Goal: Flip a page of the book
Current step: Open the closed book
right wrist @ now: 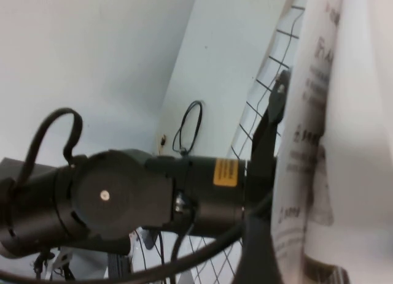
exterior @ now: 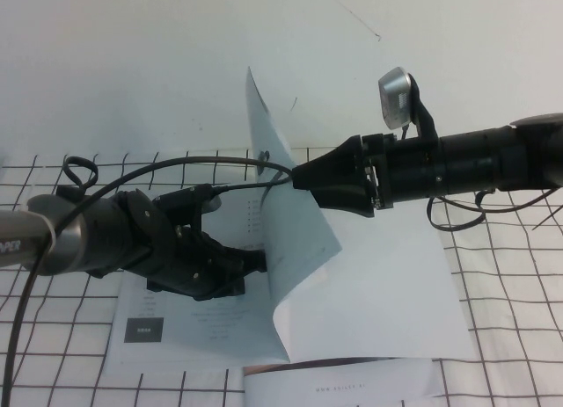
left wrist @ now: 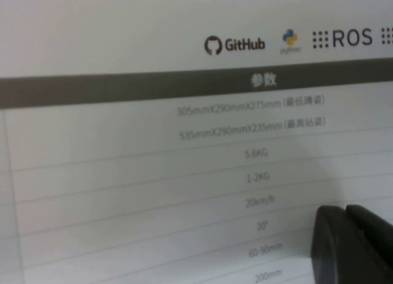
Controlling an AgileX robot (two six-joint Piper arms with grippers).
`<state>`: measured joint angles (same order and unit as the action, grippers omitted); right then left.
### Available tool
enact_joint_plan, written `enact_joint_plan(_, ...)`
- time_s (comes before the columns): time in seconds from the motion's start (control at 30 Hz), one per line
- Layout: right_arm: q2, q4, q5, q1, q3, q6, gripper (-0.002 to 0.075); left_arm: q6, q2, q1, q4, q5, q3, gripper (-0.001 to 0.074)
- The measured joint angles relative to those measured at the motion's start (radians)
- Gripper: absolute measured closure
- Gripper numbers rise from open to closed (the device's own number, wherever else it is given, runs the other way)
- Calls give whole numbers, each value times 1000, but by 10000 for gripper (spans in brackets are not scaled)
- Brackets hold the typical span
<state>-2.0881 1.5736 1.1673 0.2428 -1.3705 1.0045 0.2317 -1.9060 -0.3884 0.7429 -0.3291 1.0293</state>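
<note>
The page [exterior: 290,240] stood lifted above the open book [exterior: 413,310], thin, light and floppy; the right gripper [exterior: 299,177] was open, letting go of it; the left gripper [exterior: 251,265] pressed the left leaf, its grasp unclear.

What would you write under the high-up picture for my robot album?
Right gripper lets go of a page upright over the open book; left gripper rests low on the left-hand sheet.

table: white top, black grid lines [exterior: 510,284] | white strip, small grey lettering: near edge [exterior: 352,388]
</note>
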Motion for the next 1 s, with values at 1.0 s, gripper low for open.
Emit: enact_joint_plan(1.0, 65, 3, 2, 3, 0, 59, 256, 2, 225, 21, 6, -35, -2, 737)
